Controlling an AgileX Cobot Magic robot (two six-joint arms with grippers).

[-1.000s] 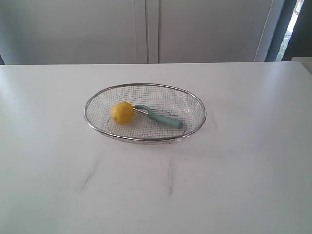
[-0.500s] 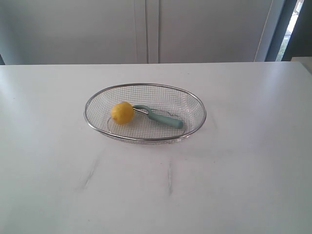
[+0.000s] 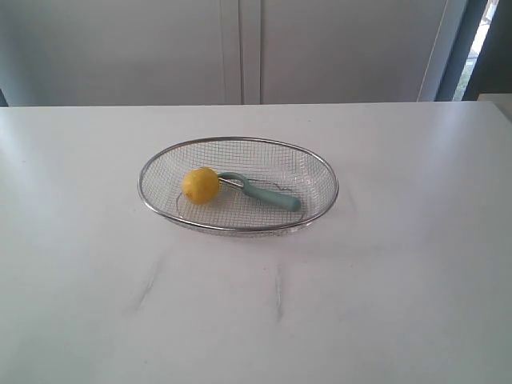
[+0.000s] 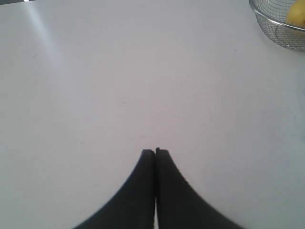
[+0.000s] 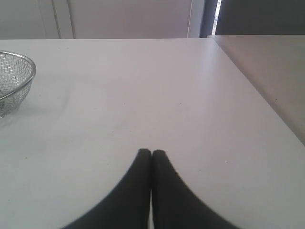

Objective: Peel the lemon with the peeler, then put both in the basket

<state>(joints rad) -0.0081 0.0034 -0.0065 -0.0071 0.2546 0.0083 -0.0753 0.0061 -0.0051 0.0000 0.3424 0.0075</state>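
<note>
The bright yellow oval lemon (image 3: 200,185) and teal-handled metal-bladed peeler (image 3: 264,192) lie touching inside the silver wire-mesh basket (image 3: 240,138). The left gripper (image 4: 155,151) and right gripper (image 5: 151,152) are clenched on nothing, well apart from it. The lemon is unpeeled.

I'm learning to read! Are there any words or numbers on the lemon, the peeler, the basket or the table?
None: no words, numbers, labels or signs show on the lemon, the peeler, the basket or the table in any view.
</note>
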